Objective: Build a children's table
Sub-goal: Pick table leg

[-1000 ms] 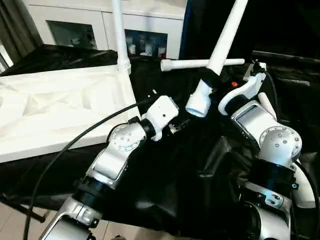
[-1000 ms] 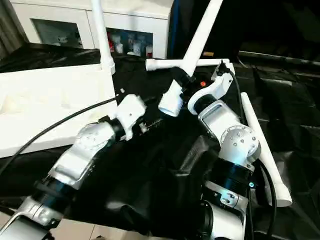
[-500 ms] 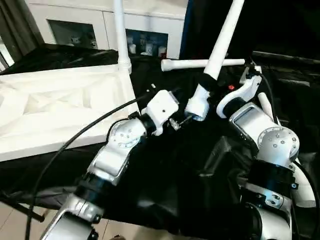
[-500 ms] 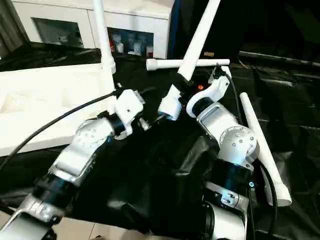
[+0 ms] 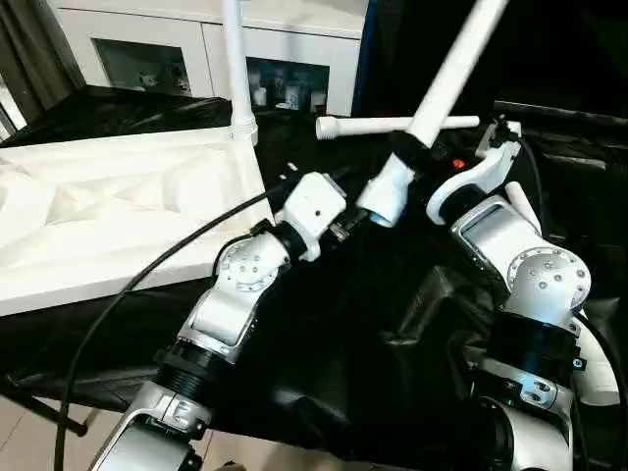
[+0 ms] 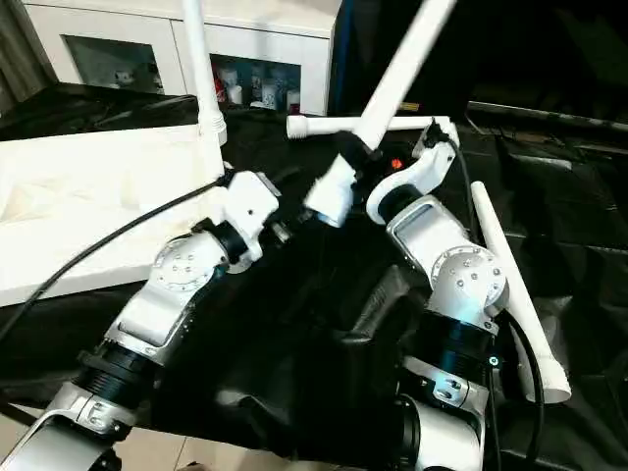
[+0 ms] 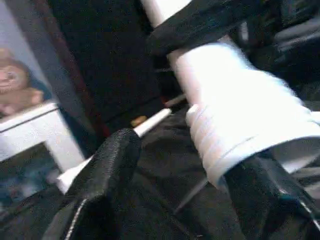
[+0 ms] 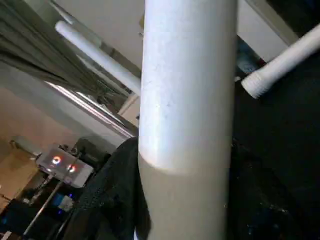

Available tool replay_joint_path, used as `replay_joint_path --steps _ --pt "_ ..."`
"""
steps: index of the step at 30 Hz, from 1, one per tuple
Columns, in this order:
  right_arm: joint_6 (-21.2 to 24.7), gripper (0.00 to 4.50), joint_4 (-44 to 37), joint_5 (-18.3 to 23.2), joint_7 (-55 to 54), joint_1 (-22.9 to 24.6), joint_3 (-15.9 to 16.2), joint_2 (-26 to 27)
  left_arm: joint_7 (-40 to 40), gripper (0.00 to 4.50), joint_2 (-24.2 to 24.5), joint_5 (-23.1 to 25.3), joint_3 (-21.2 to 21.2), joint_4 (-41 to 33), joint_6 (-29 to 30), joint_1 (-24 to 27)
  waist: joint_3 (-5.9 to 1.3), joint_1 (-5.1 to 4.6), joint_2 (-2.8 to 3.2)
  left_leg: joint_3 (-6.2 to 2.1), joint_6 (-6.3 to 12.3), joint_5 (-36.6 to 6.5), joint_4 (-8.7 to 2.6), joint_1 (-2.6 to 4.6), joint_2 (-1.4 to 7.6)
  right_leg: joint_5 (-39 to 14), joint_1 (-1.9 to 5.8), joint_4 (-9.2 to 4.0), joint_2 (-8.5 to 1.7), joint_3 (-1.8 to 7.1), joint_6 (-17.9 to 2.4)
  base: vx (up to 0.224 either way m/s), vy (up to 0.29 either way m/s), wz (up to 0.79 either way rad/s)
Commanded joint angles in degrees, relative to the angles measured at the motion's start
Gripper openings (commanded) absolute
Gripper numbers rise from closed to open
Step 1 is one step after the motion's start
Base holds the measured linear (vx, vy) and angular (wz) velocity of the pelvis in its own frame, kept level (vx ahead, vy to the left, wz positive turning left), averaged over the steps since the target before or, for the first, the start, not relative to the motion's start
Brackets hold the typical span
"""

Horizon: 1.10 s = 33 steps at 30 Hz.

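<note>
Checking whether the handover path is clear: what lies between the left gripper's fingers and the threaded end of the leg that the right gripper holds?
Nothing. In the left wrist view, the held leg's threaded end sits ahead of the left gripper fingers.

White cabinet with glass doors [image 5: 196, 54] at the back, small items behind the glass, black cloth [image 5: 373, 343] draped and wrinkled over the work surface, grey curtain [image 5: 25, 59] at far left, black cable [image 5: 147, 275] trailing across the cloth
</note>
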Motion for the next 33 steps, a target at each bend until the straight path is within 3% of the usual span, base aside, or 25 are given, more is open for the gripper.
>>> replay_joint_path --steps 1,11,21,27,31,32,33 --pt "1.83 1.88 0.7 -0.31 -1.09 1.73 1.19 -0.17 3.12 2.56 0.13 -0.27 4.21 -1.45 -2.65 -3.48 -4.52 0.11 -0.45 -0.31 0.85 1.46 -3.41 0.2 2.2 5.29 3.88 -3.32 -4.45 2.51 -10.56 0.0 0.0 0.0" --pt "1.63 1.88 0.83 0.72 -1.64 2.52 1.92 -0.38 3.26 1.97 -0.7 -2.05 5.39 -2.43 -8.0 -3.56 -4.59 0.29 -0.38 -0.31 0.94 1.87 -3.37 0.1 2.22 6.7 3.96 -3.16 -4.52 2.52 -11.08 0.0 0.0 0.0" --pt "1.68 1.88 2.15 2.25 -2.55 3.07 2.55 -1.38 -0.82 1.09 -2.34 -6.14 5.38 -4.91 -13.4 -2.32 -4.54 0.31 -0.33 -0.29 0.64 1.29 -3.42 0.13 2.22 5.74 3.89 -3.22 -4.56 2.52 -11.05 0.0 0.0 0.0" --pt "1.6 1.88 2.66 2.18 -2.78 3.35 2.96 -1.95 -1.62 0.64 -3.43 -9.23 6.88 -5.66 -12.38 -2.04 -4.52 0.32 -0.36 -0.22 0.45 0.91 -3.39 0.11 2.19 5.77 3.87 -3.26 -4.52 2.55 -11.14 0.0 0.0 0.0" --pt "0.87 1.88 3.14 1.24 -2.15 3.49 3.71 -2.65 -1.02 0.34 -2.97 -8.34 7.18 -4.99 -12.14 -2.27 -4.55 0.29 -0.39 -0.26 0.41 1.08 -3.39 0.09 2.22 5.9 3.93 -3.24 -4.53 2.53 -10.78 0.0 0.0 0.0" --pt "0.72 2.23 3.37 1.53 -1.97 3.53 3.78 -2.82 -0.91 0.27 -2.91 -8.23 7.28 -4.76 -12.13 -2.33 -4.55 0.33 -0.24 -0.26 0.4 1.1 -3.37 0.1 2.21 6.03 3.89 -3.21 -4.51 2.55 -10.79 0.0 0.0 0.0" --pt "0.85 2.23 3.5 2.06 -1.65 3.62 3.78 -2.98 -0.81 0.27 -2.91 -8.27 7.42 -4.61 -11.99 -2.37 -4.54 0.31 -0.3 -0.23 0.4 0.97 -3.36 0.11 2.2 6.04 3.89 -3.26 -4.49 2.56 -10.8 0.0 0.0 0.0"
